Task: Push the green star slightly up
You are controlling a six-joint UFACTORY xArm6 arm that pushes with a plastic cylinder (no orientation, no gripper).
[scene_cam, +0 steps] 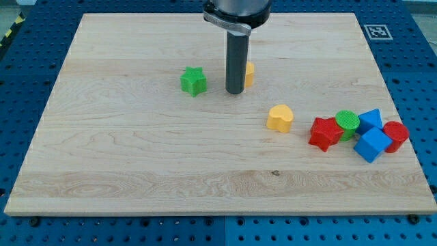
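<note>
The green star (194,81) lies on the wooden board (136,150), left of the middle and toward the view's top. My tip (235,91) rests on the board to the star's right, about a block's width away and slightly lower. A yellow block (250,73) sits just behind the rod on its right and is mostly hidden by it.
A yellow heart (280,117) lies right of centre. At the right edge a cluster holds a red star (325,132), a green cylinder (347,123), two blue blocks (372,144) (369,120) and a red cylinder (395,134). A marker tag (377,31) sits off the board's top right corner.
</note>
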